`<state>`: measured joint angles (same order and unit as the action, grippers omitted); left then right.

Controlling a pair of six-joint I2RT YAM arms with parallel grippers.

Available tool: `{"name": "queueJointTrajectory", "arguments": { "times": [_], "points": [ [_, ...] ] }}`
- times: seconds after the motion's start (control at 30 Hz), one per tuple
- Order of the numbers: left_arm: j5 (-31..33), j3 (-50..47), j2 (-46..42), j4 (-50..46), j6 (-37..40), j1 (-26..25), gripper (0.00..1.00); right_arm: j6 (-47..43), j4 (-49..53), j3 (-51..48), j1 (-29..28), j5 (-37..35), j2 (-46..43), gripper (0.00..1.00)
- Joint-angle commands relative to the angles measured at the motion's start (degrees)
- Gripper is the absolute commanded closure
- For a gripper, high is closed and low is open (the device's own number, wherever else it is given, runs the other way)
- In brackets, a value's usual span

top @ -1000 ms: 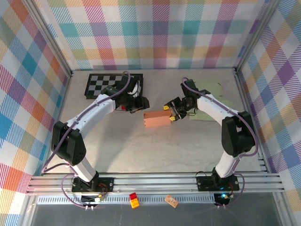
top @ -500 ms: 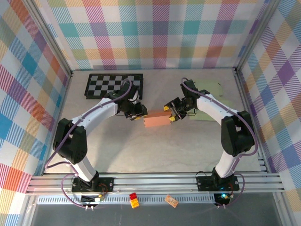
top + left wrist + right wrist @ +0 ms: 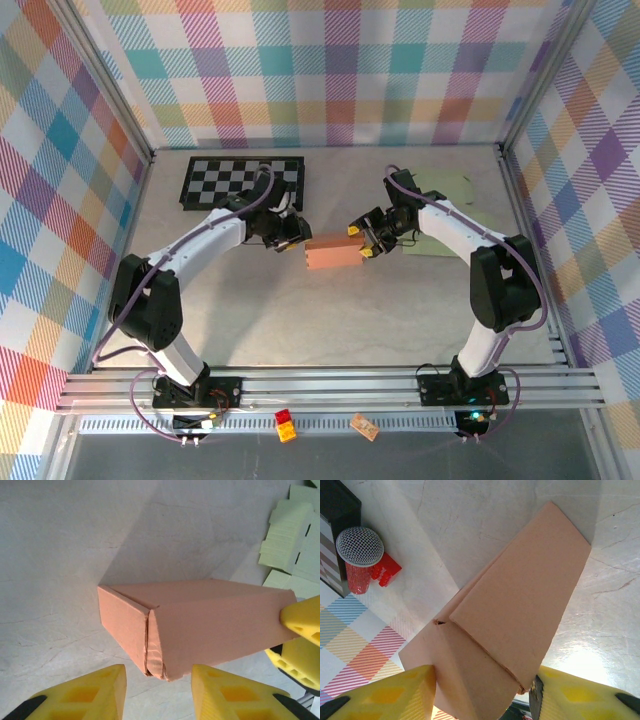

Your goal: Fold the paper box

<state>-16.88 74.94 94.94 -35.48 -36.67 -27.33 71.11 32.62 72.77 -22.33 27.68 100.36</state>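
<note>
The paper box lies in the middle of the desk. The right gripper has its jaws clamped across the box's right end. The left gripper sits at the opposite end, its jaws partly spread either side of the box's corner, with a gap showing on each side.

top: overhead, facing table | wrists: close, seemingly opposite ends, shared box
</note>
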Motion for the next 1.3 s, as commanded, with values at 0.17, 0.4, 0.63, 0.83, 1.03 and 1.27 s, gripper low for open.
{"name": "queueJointTrajectory", "arguments": {
  "times": [0.17,0.4,0.63,0.83,1.03,1.27],
  "points": [
    [-2.69,-0.6,1.86,3.93,-2.6,1.05,0.67,-1.38,2.17,-1.07,0.09,-0.26,0.82,0.49],
    [-2.77,-4.1,1.8,4.94,-2.19,1.05,0.74,-2.07,3.04,-0.58,0.09,-0.42,1.05,0.49],
    [-2.2,-7.12,1.37,5.7,-0.72,1.07,0.75,-3.5,4.74,0.87,0.09,-0.36,1.5,0.47],
    [-1.68,-7.89,1.7,5.79,0.01,1.05,0.75,-8.97,7.88,4.55,0.05,-2.95,-0.57,0.45],
    [-1.66,-7.62,1.64,5.6,0.11,1.05,0.76,-11.73,8.52,3.92,0.09,-2.56,-1.89,0.46],
    [-1.39,-7.17,1.49,4.99,0.46,1.06,0.76,-11.9,8.75,0.46,0.26,-3.9,-1.05,0.52]
  ]
}}
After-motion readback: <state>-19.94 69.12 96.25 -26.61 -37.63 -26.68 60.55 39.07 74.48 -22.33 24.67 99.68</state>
